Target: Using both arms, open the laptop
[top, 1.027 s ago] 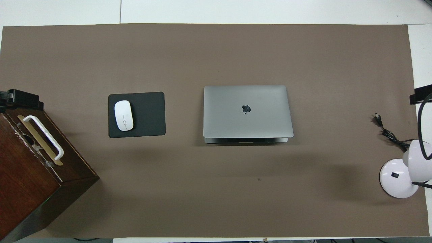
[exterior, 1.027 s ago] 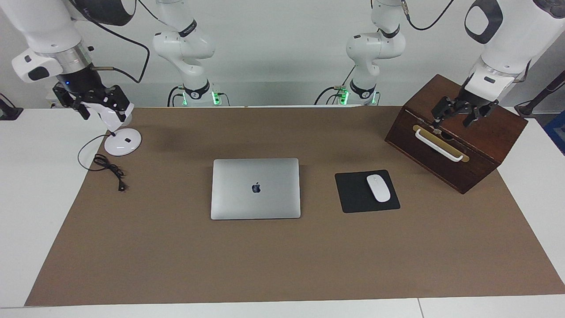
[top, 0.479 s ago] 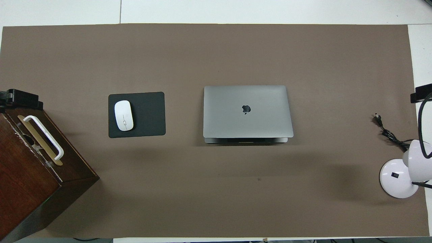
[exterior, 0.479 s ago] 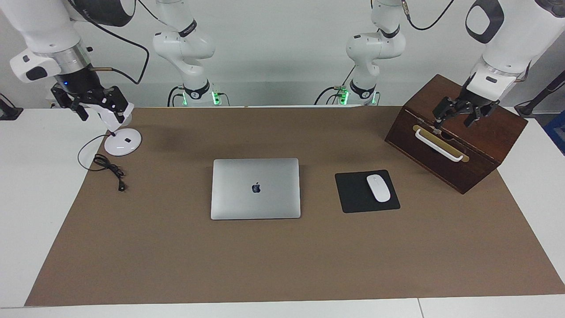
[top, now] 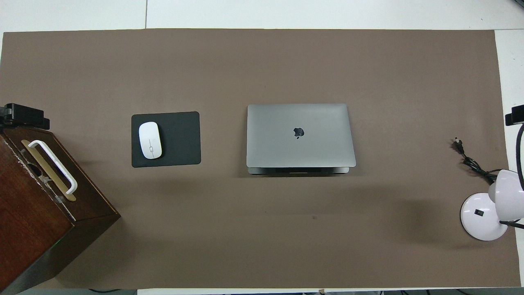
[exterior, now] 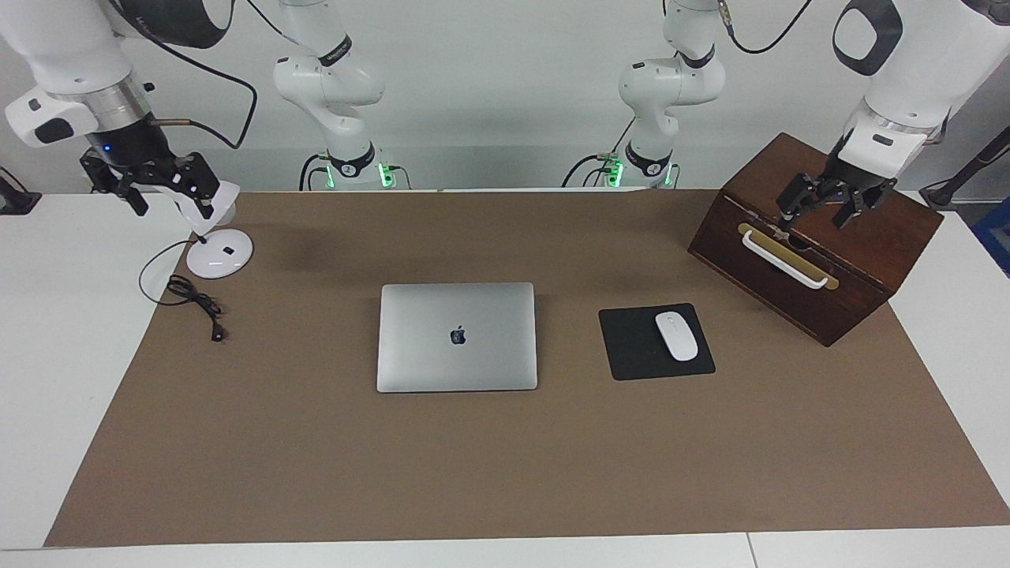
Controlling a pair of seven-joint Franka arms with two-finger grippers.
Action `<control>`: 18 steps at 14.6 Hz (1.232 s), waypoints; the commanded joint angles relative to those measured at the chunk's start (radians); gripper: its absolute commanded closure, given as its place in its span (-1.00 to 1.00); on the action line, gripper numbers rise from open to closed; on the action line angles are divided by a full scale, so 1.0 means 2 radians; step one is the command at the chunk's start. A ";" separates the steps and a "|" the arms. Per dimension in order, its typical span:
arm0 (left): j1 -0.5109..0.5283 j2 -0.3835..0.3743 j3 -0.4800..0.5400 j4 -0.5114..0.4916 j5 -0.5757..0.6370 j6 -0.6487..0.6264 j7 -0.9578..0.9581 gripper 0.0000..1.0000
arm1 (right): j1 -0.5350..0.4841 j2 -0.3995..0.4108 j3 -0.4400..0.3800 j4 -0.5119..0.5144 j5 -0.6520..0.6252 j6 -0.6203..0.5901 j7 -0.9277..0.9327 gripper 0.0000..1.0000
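Both arms have drifted slightly outward; the laptop (exterior: 457, 337) lies slightly open, untouched. The left claw (exterior: 823, 207) hangs released over the wooden box (exterior: 860, 260). The right claw (exterior: 158, 183), grip unclear, hangs over the lamp (exterior: 218, 252).

Dark apple logo on the laptop (exterior: 457, 337) lid.

Laptop (exterior: 457, 337) lies slightly open mid-mat (exterior: 505, 473), well clear of every mat edge. Mouse pad (exterior: 631, 347) sits beside it toward the left arm's end, mouse (exterior: 676, 336) on the pad. Wooden box (exterior: 821, 244) stands at the mat corner nearest the left arm, turned askew. Desk lamp (exterior: 218, 254) stands at the corner nearest the right arm, its cable (exterior: 193, 301) trailing just farther from the robots.
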 commanded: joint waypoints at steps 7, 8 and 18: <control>0.002 0.001 -0.003 0.005 0.008 0.004 -0.003 -1.00 | -0.013 -0.019 0.004 -0.034 -0.001 0.029 -0.012 -1.00; 0.002 0.001 -0.003 0.005 0.008 0.004 -0.003 -1.00 | -0.014 -0.019 0.004 -0.033 0.000 0.030 -0.010 -1.00; 0.002 0.002 -0.002 0.004 0.008 0.011 -0.011 1.00 | -0.012 -0.019 0.004 -0.034 0.000 0.029 0.003 -1.00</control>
